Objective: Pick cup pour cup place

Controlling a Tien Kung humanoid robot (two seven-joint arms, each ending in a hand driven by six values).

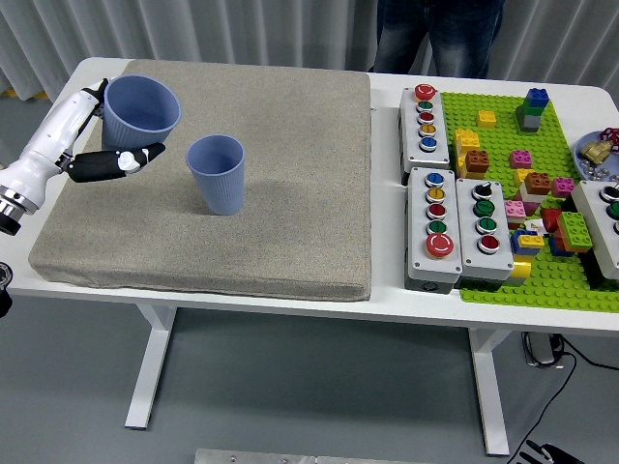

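Observation:
My left hand is shut on a blue cup, held up over the left part of the grey mat and leaning slightly toward the right. A second blue cup stands upright on the mat just right of the held one, a small gap between them. The hand's thumb shows in front of the held cup; the other fingers are hidden behind it. My right arm is out of view.
Button boxes stand right of the mat, and another behind them. A green baseplate with several loose bricks lies at the far right. A person stands at the table's far side.

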